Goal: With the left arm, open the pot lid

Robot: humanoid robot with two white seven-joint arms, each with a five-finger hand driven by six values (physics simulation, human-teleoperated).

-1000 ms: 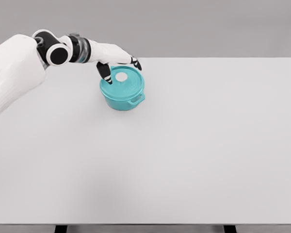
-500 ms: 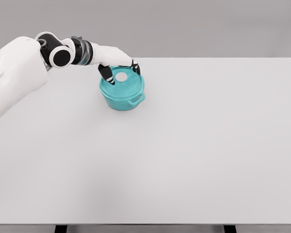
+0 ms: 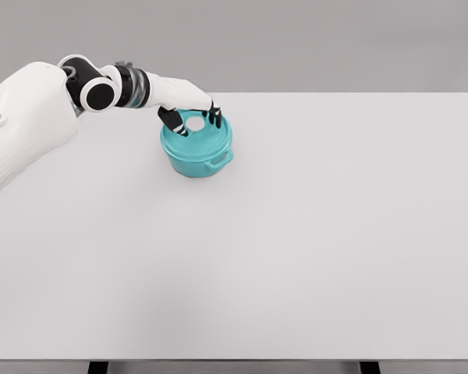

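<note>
A teal pot (image 3: 193, 162) stands on the white table at the back left, with a small handle facing front right. Its teal lid (image 3: 200, 140) lies on it and has a round white knob (image 3: 196, 124) in the middle. My left hand (image 3: 193, 120) reaches in from the left and hangs low over the lid. Its black fingertips (image 3: 172, 122) point down on either side of the knob, with a gap to it on both sides. The hand is open and holds nothing. The right arm is out of view.
The white table (image 3: 312, 234) stretches wide to the right and front of the pot. My left upper arm and shoulder (image 3: 23, 125) fill the left edge of the view. The table's front edge runs along the bottom.
My left hand has come down onto the lid. Its fingers have drawn in from the lid's rim toward the knob. The pot has not moved.
</note>
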